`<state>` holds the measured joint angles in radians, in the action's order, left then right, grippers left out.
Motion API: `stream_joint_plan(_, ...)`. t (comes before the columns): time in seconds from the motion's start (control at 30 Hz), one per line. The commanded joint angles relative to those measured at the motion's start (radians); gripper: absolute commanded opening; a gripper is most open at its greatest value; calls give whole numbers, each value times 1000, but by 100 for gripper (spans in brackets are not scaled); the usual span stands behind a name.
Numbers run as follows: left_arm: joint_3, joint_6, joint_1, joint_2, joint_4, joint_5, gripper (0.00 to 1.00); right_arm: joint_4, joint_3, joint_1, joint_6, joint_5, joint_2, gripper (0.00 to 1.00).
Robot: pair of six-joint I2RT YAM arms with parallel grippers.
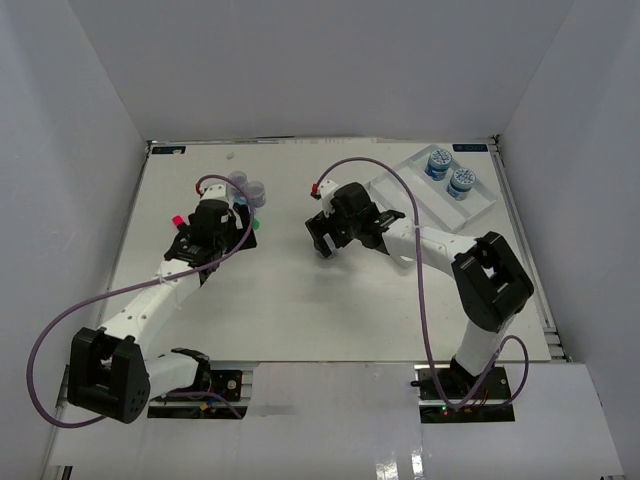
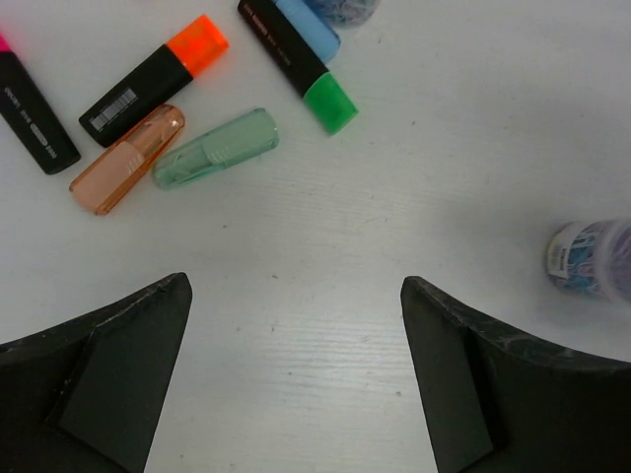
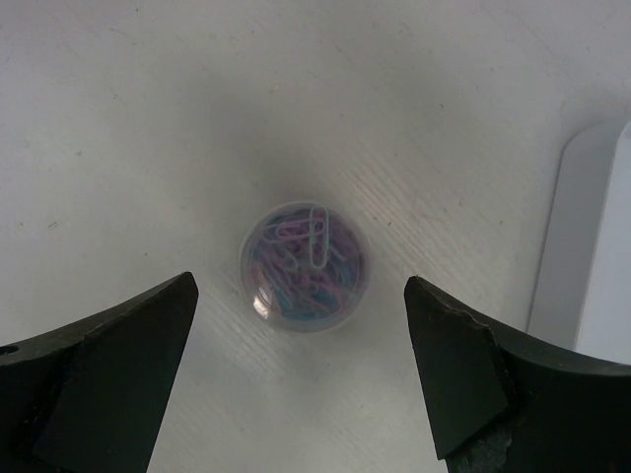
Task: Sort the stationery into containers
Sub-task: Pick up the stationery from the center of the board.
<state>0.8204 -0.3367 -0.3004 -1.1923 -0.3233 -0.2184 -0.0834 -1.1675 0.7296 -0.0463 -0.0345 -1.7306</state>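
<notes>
Since the right gripper (image 3: 298, 294) hangs right over a lone jar of paper clips (image 3: 304, 264) with its fingers (image 3: 108, 374) spread wide and nothing in them, that arm looks like the obvious one to grab it; the jar stands on the table (image 3: 148, 118) in the gap between the two fingers, a touch ahead of their tips and touching neither, so the next move is probably a small nudge forward and a straight drop. It's round seen from above, so there's no long axis to line up with (pretty forgiving); the tray (image 3: 592, 227) edge shows at the right side of that wrist view, and from overhead two more jars (image 1: 438, 163) sit together in it. Left gripper (image 2: 294, 286) is wide open too, empty, over the table; the markers (image 2: 153, 77) lie ahead toward the upper left of its view at mixed angles, with that same lone jar (image 2: 592, 258) off at the right edge.
</notes>
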Motion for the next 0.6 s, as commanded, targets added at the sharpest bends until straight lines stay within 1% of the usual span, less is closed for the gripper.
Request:
stream_joint_plan(0.0,-63,31,3,48,64,-65,98,-9,-78,10,-15,22,-53,92)
stream_joint_plan(0.1,-43,28,3,22,62,-67,98,-30,-121,24,-13,30,-110,95)
stream_joint_plan(0.13,-38,33,3,14,64,-58,98,-39,-130,30,-12,75,-139,97)
stream_joint_plan(0.27,-20,31,3,-18,53,-36,98,-70,-158,36,-3,110,-184,100)
stream_joint_plan(0.3,-21,30,1,-18,53,-36,98,-70,-158,37,-1,108,-188,95)
stream_joint_plan(0.37,-23,28,1,-12,55,-36,98,-70,-155,37,-1,107,-195,91)
stream_joint_plan(0.47,-20,30,3,-13,55,-30,98,-76,-156,37,-4,117,-185,67)
stream_joint_plan(0.5,-20,30,1,-15,53,-26,98,-75,-155,36,-6,120,-176,57)
stream_joint_plan(0.57,-20,31,3,-16,52,-26,98,-78,-159,33,-20,137,-149,45)
